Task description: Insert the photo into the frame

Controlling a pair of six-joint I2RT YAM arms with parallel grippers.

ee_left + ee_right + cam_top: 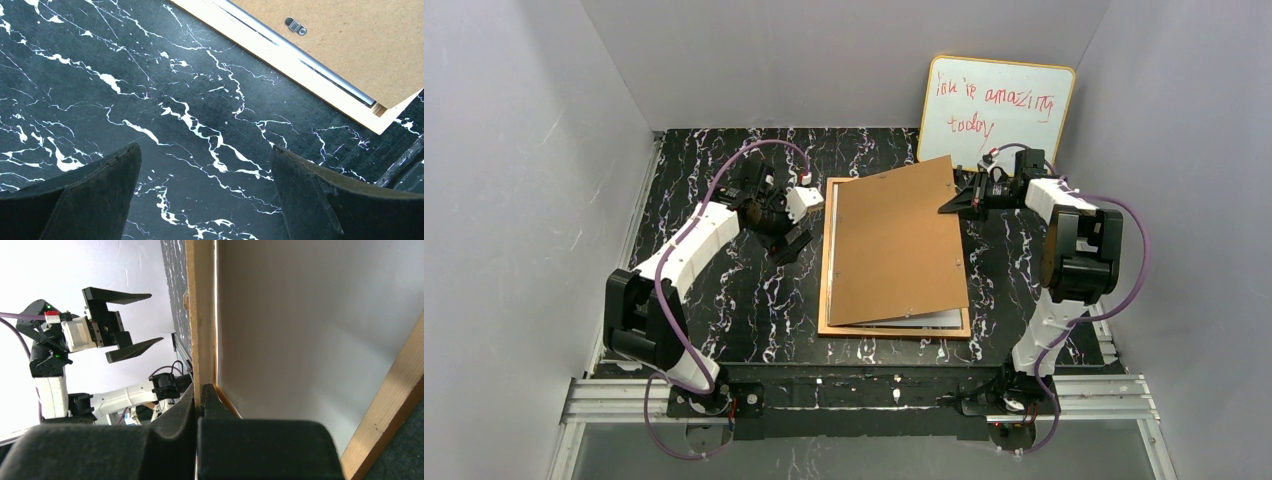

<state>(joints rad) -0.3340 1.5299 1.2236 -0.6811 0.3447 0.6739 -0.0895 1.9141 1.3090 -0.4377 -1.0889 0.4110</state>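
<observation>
The right gripper (951,201) is pinching the backing board (894,240) at its right edge, tilting it above the frame (894,330) on the tabletop (724,300). The left gripper (786,238) is hovering wide open and empty. The photo is not clearly showing. The right arm is needing to lower the board slowly into the frame.

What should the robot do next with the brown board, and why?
Probably the right tool, shut on the board's right edge, should lower it into the frame and let go. The board is tilted, its left edge low on the frame, so the frame isn't closed yet. The left tool hangs open beside it.
</observation>
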